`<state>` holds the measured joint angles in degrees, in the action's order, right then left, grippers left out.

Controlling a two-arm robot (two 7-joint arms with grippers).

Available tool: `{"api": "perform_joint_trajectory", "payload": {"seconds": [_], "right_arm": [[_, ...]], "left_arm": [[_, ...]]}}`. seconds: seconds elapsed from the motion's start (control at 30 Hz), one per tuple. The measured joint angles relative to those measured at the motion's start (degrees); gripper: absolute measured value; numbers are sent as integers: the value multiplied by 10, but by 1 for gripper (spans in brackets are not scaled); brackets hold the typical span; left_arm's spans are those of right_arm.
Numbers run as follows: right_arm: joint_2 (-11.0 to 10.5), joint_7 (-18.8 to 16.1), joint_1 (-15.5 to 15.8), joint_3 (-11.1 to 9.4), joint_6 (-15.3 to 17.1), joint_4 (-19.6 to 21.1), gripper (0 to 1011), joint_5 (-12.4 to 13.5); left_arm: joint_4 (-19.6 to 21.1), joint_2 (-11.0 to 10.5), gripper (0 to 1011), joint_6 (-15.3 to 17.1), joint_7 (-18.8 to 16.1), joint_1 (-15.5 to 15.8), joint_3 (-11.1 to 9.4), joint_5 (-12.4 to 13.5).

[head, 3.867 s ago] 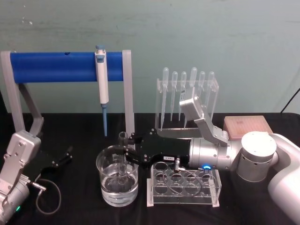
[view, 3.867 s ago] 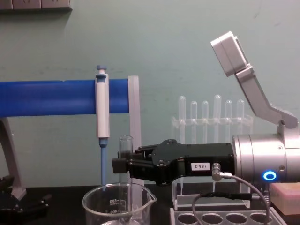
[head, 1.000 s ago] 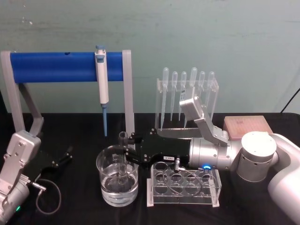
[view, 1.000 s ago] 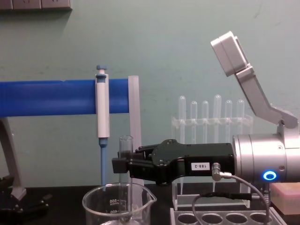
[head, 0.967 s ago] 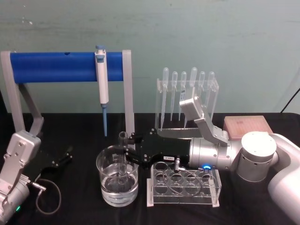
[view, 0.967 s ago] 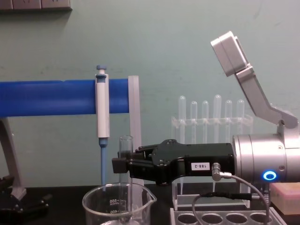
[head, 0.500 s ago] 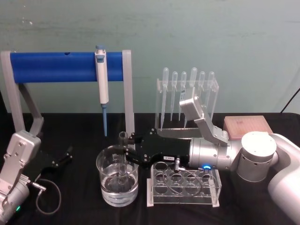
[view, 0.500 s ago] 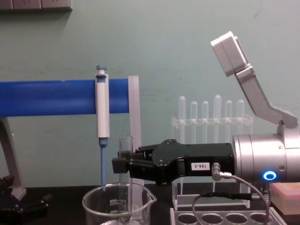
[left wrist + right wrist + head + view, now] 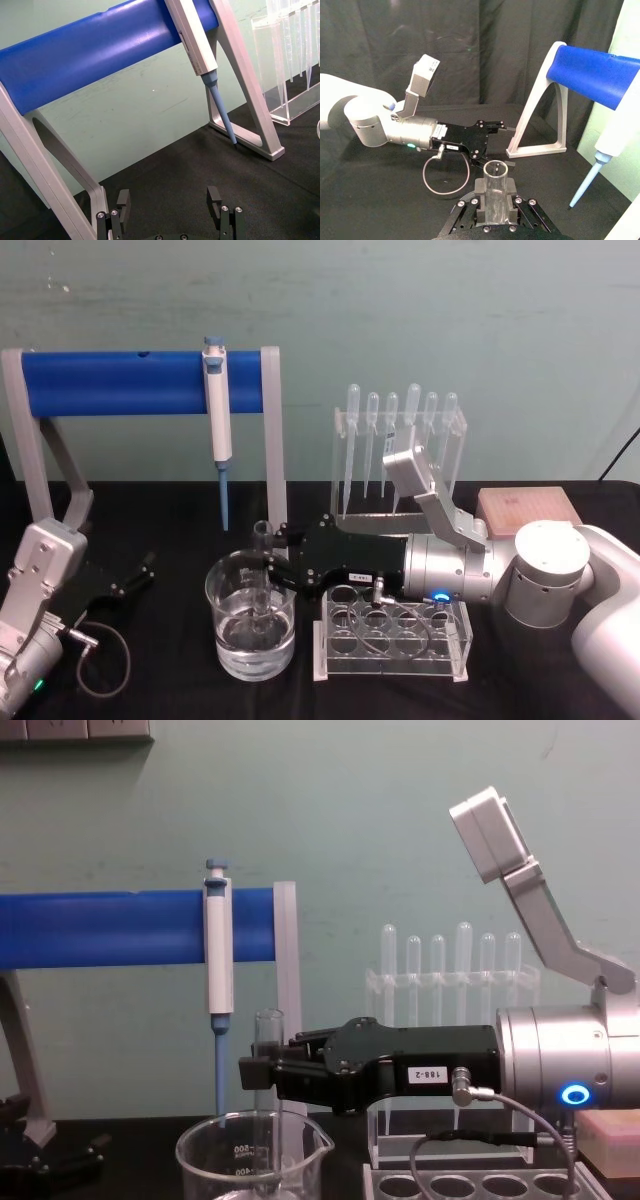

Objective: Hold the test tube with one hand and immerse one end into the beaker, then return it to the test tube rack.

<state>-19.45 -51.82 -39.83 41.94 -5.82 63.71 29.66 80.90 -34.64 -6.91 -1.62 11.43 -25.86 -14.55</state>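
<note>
About halfway back on the black table [image 9: 180, 690], the left gripper [image 9: 135, 578] rests low and well off to the left of the working tool. Its two fingers are spread apart with nothing between them. Directly under the right arm's silver wrist sits the clear test tube rack [image 9: 395, 668], its round holes facing up. The right gripper [image 9: 268, 570], the tool at work, reaches in sideways from the right above that rack. Its black fingers are pressed onto the test tube [image 9: 261, 533], pinching it a little below its open rim. The tube stands upright between the fingertips, with its rim poking up above them. Its lower length drops straight down past them into the beaker [image 9: 215, 625], which stands directly beneath the fingertips and just left of the rack. The beaker holds clear water, and the tube's rounded end reaches down about to the water's surface. How far it dips in cannot be told. Beyond the fingertips, a blue-and-white pipettor [image 9: 217, 410] hangs tip down from the blue bar of a grey-legged stand [image 9: 120, 382]. Beyond the wrist, a clear holder of thin pipettes [image 9: 400, 435] stands against the green wall. A pinkish box [image 9: 528, 508] lies to the right of that holder, behind the arm.
</note>
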Motion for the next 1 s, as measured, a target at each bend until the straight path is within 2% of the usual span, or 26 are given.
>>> {"api": "perform_joint_trajectory", "payload": {"seconds": [1.0], "right_arm": [[0,0,0,0,0,0,235,0]], "left_arm": [[0,0,1000,0,0,0,0,0]]}}
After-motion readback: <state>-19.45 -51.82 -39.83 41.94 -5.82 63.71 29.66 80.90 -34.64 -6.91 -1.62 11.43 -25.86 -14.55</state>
